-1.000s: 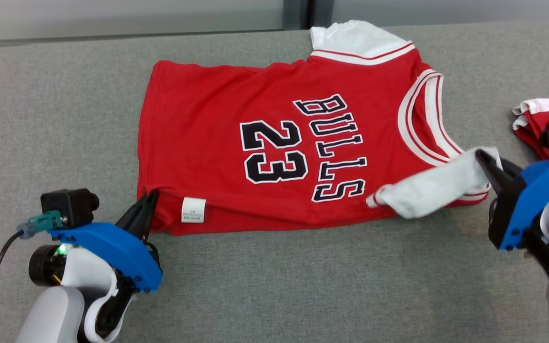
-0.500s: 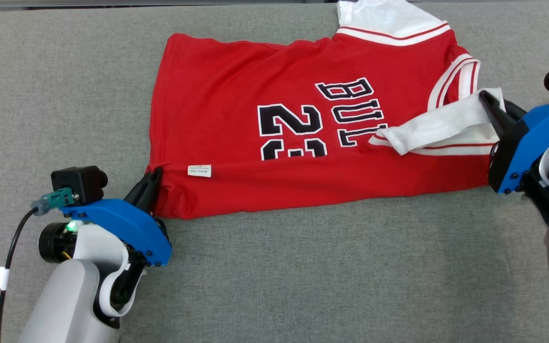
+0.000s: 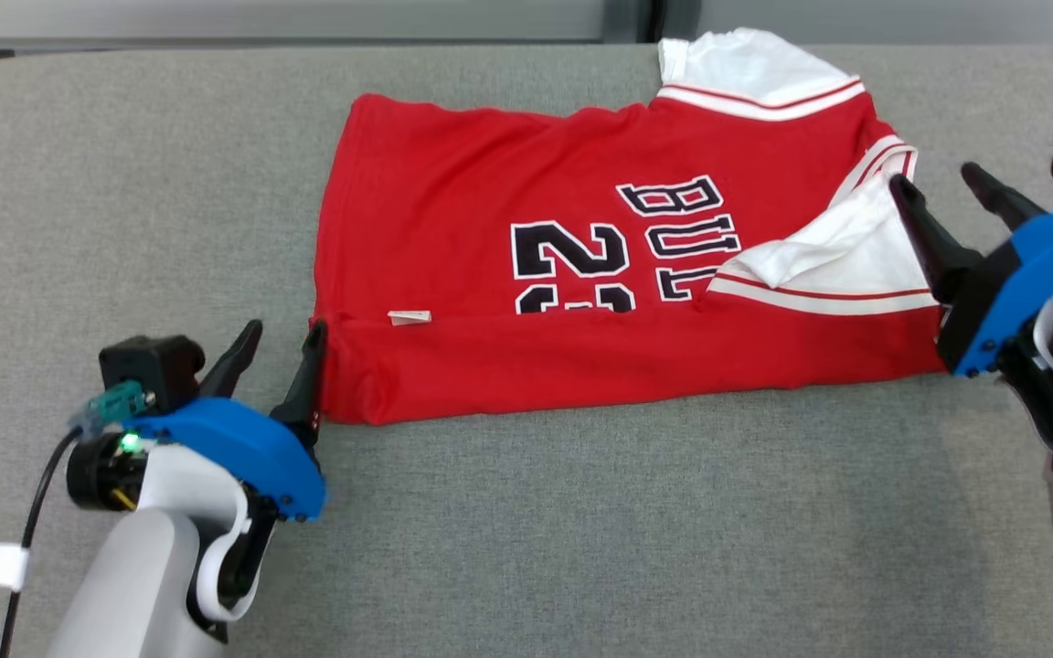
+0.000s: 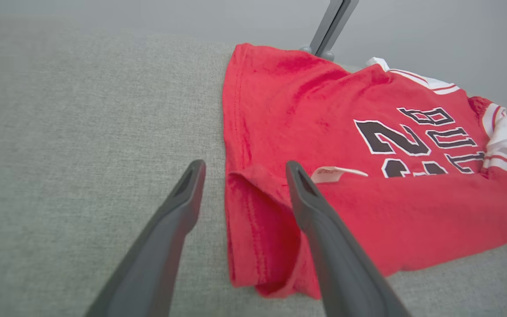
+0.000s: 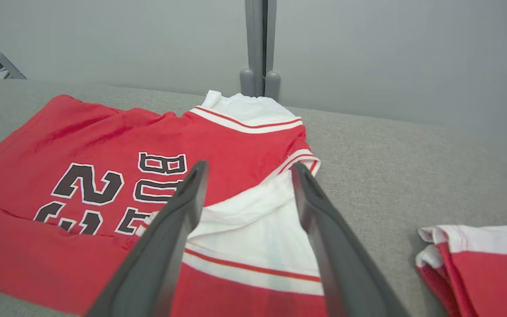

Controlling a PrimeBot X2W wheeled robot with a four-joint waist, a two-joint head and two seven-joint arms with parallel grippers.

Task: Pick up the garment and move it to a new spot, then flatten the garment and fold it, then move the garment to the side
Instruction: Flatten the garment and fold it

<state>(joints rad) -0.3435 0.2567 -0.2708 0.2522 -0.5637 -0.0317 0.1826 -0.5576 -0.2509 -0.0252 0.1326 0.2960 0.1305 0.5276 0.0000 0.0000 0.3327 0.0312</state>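
The garment is a red jersey with black print and white sleeves, lying flat on the grey padded table. Its near long edge is folded up over the lower half of the print. My left gripper stands open at the folded left corner; its right finger touches the cloth. In the left wrist view the left gripper straddles that corner of the garment without clamping it. My right gripper is open at the jersey's white sleeve end. The right wrist view has the right gripper spread above the white sleeve.
A second folded red and white garment lies on the table to the right of my right gripper. A grey wall with a vertical post stands behind the table's far edge. Bare grey table surface stretches along the near side.
Both grippers carried the jersey's near edge up over the print, then opened and let go. The fold now rests on its own. The head camera also shifted.
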